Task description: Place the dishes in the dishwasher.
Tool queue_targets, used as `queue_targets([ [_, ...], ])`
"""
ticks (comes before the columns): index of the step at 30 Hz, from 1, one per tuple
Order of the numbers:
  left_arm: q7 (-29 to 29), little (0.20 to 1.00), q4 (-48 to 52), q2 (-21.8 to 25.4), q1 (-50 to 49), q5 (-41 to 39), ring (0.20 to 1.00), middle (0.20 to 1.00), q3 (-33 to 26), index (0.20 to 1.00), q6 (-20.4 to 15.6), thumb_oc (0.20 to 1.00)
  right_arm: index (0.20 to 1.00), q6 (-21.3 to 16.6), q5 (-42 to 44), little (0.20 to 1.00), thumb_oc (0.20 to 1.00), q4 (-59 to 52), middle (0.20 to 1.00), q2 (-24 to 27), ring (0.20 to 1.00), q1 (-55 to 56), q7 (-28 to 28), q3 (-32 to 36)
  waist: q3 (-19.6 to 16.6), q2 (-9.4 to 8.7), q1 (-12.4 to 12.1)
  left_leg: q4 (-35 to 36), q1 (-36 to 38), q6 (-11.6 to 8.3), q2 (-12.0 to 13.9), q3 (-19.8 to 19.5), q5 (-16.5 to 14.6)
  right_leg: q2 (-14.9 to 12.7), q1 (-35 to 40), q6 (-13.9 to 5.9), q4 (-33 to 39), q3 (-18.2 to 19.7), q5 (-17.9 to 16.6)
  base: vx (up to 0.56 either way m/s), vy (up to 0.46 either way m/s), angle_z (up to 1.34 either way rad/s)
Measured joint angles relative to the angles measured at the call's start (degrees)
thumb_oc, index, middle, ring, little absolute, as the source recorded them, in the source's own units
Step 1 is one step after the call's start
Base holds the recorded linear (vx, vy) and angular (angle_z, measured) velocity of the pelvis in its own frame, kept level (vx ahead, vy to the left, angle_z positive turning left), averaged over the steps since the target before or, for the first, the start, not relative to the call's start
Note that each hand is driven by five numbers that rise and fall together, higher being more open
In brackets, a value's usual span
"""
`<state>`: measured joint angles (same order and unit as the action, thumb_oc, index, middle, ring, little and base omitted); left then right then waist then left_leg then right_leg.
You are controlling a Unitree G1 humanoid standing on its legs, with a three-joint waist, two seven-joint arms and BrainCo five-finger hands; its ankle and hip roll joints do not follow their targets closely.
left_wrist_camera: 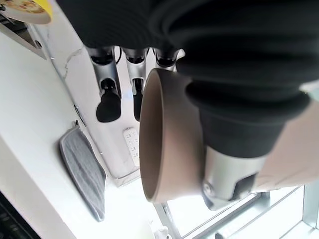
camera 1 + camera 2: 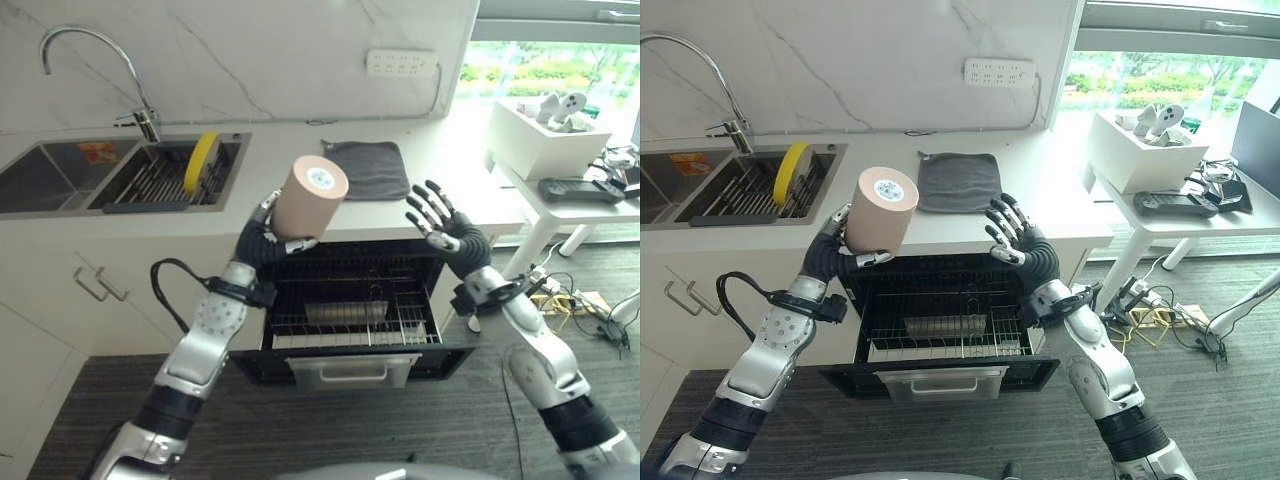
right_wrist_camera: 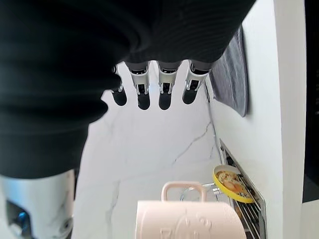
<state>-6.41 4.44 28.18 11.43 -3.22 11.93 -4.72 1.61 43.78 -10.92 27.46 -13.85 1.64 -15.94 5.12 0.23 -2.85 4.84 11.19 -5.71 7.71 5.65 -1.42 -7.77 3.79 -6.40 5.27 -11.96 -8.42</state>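
While your left hand [image 2: 262, 238] is clasped round the pink mug [image 2: 308, 196] above the open dishwasher [image 2: 350, 310], right hand [image 2: 440, 222] spread and empty, list it as: rigid, light, probably breakable, embossed wall; grip body or handle.

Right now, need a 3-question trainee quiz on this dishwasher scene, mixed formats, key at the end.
1. True or false: the left hand holds the pink mug above the open dishwasher.
2. Multiple choice: where is the yellow plate? A. on the grey mat B. standing in the sink rack C. in the dishwasher rack
3. Fill in: the right hand is ____, fingers spread and holding nothing.

Key: 1 true. 2 B, it stands on edge in the sink rack, left of the grey mat. 3 open.
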Motion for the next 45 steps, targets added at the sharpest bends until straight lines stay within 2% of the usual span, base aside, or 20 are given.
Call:
queue_targets([
  [3,0.0,0.2,0.0,-0.2,1.8,1.2,0.2,0.2,1.7,0.2,0.7,0.2,1.0,1.6,-0.8,1.0,1.0,-1.0,1.0,-0.2,1.0,-4.9,-1.5,-1.9,0.0,-0.04,-1.1,0.0,0.0,-0.08,0.1,-0.5,0.1,0.0,0.3,0.06,-0.2,-0.5,0.1,-0.01,0.011,0.09],
  [6,-0.2,0.2,-0.3,-0.4,2.7,2.1,0.2,0.2,2.2,0.2,1.1,0.2,1.0,4.4,-2.3,1.0,1.0,-0.8,1.0,-0.3,1.0,-7.7,-4.0,-3.6,0.0,-0.25,-1.0,0.0,0.1,-0.11,0.1,-1.1,0.1,0.0,0.8,0.11,-0.2,-1.1,0.1,-0.01,0.01,0.11],
  [9,-0.4,0.2,-0.3,-0.4,2.8,2.2,0.2,0.2,2.3,0.2,1.2,0.2,1.0,6.9,-2.3,1.0,1.0,-0.8,1.0,-0.3,1.0,-8.1,-4.1,-4.0,0.0,-0.33,-1.2,0.0,0.1,-0.13,0.1,-1.3,0.2,0.0,0.9,0.13,-0.3,-1.3,0.2,0.0,0.005,0.02],
  [15,-2.2,0.2,-1.4,-1.3,7.9,3.0,0.2,0.2,5.2,0.2,2.4,0.2,1.0,9.2,-2.8,1.0,1.0,0.8,1.0,-1.9,1.0,-14.9,-7.7,-6.4,-0.1,-0.42,-1.2,0.0,0.9,-0.25,0.3,-1.8,0.5,0.1,1.8,0.19,-0.3,-1.7,0.2,0.0,0.007,0.03],
  [20,-3.2,0.2,-1.4,-0.8,8.0,9.6,0.2,0.2,6.2,0.2,2.5,0.2,1.0,9.3,-3.3,1.0,1.0,1.5,1.0,-2.9,1.0,-15.1,-11.0,-6.5,-0.2,-0.55,-1.5,0.0,0.8,-0.26,0.2,-1.8,0.5,0.0,1.9,0.21,-0.3,-1.7,0.3,0.0,0.0,0.0],
  [29,-7.4,0.2,-2.4,-3.1,11.7,9.6,0.2,0.2,8.4,0.2,5.1,0.2,1.0,9.4,-3.4,1.0,1.0,5.9,1.0,-9.4,1.0,-20.1,-19.4,-8.2,-0.7,-1.07,-1.8,0.0,0.9,-0.35,0.2,-2.2,0.6,0.0,2.1,0.23,-0.3,-2.1,0.2,0.0,0.005,0.01],
  [33,-9.4,0.2,-2.5,-3.5,13.0,11.2,0.2,0.2,8.7,0.2,5.1,0.2,1.0,9.0,-6.8,1.0,1.0,6.0,1.0,-11.7,1.0,-21.4,-22.3,-8.2,-1.1,-1.29,-2.0,0.0,0.8,-0.31,0.2,-2.5,0.7,-0.1,2.1,0.23,-0.3,-2.3,0.2,0.0,0.009,0.04],
  [41,-12.2,0.2,-3.6,-3.7,14.0,11.2,0.2,0.2,11.2,0.2,5.1,0.2,1.0,5.7,-6.7,1.0,1.0,8.3,1.0,-12.3,1.0,-21.9,-25.4,-9.9,-2.1,-1.04,-2.0,0.0,0.5,-0.35,0.1,-3.3,1.0,-0.2,2.4,0.26,-0.3,-2.9,0.3,0.0,0.005,0.03],
  [45,-13.0,0.2,-4.1,-3.9,14.0,11.2,0.2,0.2,11.5,0.2,5.0,0.2,1.0,5.5,-7.3,1.0,1.0,8.4,1.0,-12.9,1.0,-21.9,-26.9,-10.3,-2.3,-1.12,-2.0,0.0,0.4,-0.34,0.1,-3.4,1.0,-0.2,2.4,0.27,-0.3,-3.0,0.3,0.0,0.0,0.0],
])
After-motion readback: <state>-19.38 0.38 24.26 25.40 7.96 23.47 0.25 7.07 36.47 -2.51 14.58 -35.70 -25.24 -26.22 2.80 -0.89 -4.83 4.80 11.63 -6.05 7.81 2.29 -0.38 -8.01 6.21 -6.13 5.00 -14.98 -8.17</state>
